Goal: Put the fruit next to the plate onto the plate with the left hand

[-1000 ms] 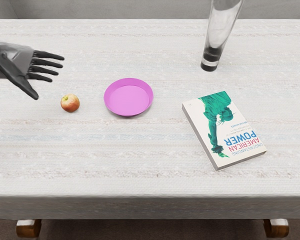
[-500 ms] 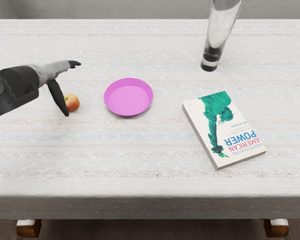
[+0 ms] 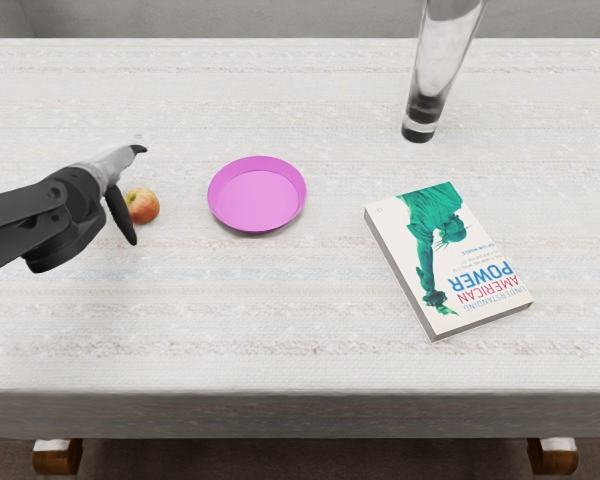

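Left hand [image 3: 93, 188], fingers apart, just left of the apple [image 3: 143, 206]; we should wrap it squarely before lifting to the plate [image 3: 257, 194].

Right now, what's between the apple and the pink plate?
Nothing. In the head view, only bare tablecloth separates the apple from the plate.

The small round red-and-yellow apple [image 3: 143, 206] rests just right of the left hand [image 3: 98, 185], in the gap between its thumb and outstretched fingers. The shallow round magenta plate [image 3: 257, 196] lies flat farther right of the hand, beyond the apple and apart from it.
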Available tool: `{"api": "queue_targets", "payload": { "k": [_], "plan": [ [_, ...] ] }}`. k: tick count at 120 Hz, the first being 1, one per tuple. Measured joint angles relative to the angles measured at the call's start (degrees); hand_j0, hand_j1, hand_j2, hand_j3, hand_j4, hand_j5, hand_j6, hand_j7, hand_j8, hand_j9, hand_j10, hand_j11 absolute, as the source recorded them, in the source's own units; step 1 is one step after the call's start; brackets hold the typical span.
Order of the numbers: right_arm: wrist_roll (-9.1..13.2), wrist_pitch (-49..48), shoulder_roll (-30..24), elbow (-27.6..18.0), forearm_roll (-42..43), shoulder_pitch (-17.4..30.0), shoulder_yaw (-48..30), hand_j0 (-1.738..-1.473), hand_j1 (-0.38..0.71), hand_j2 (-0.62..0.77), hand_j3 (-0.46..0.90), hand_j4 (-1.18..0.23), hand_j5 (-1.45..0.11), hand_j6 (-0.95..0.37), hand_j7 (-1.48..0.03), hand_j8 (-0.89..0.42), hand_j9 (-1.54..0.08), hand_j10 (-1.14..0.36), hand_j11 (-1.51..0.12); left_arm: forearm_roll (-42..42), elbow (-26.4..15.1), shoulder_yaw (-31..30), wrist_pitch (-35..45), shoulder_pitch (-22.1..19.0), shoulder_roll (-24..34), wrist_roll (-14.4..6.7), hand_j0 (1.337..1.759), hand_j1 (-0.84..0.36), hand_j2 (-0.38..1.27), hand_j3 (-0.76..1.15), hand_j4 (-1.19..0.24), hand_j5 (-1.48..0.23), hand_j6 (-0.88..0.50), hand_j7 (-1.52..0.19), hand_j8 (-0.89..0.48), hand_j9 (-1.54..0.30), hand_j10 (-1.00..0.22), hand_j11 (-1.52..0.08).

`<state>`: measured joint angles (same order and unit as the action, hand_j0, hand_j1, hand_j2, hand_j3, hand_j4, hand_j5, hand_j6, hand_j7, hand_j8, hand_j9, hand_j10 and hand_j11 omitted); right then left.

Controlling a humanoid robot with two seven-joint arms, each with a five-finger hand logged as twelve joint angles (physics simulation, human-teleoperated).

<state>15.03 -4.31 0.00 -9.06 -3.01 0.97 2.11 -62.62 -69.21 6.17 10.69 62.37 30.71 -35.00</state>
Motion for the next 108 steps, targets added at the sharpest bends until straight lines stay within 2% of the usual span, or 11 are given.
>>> {"api": "queue_targets", "payload": {
  "k": [43, 77, 108],
  "plan": [
    [0.00, 0.01, 0.00, 0.01, -0.01, 0.00, 0.00, -1.658, -0.35, 0.00, 0.00, 0.00, 0.00, 0.00, 0.00, 0.00, 0.00, 0.00, 0.00, -0.09, 2.63, -0.54, 0.37, -0.49, -2.79, 0.00, 1.658, 0.06, 0.05, 0.00, -0.24, -0.31, -0.24, -0.31, -0.24, -0.31, -0.24, -0.31],
    [0.00, 0.01, 0.00, 0.01, 0.00, -0.06, 0.00, -1.658, -0.35, 0.00, 0.00, 0.00, 0.00, 0.00, 0.00, 0.00, 0.00, 0.00, 0.00, -0.10, 9.90, -0.55, 0.50, -0.49, -6.45, 0.00, 1.658, 0.02, 0.06, 0.00, -0.28, -0.36, -0.28, -0.36, -0.28, -0.36, -0.28, -0.36],
    [0.00, 0.01, 0.00, 0.01, -0.02, -0.09, 0.00, -1.658, -0.35, 0.00, 0.00, 0.00, 0.00, 0.00, 0.00, 0.00, 0.00, 0.00, 0.00, 0.09, 11.03, -3.17, 3.51, -0.23, -8.12, -0.02, 1.662, 0.00, 0.06, 0.00, -0.30, -0.38, -0.30, -0.38, -0.30, -0.38, -0.30, -0.38]
  ]
}}
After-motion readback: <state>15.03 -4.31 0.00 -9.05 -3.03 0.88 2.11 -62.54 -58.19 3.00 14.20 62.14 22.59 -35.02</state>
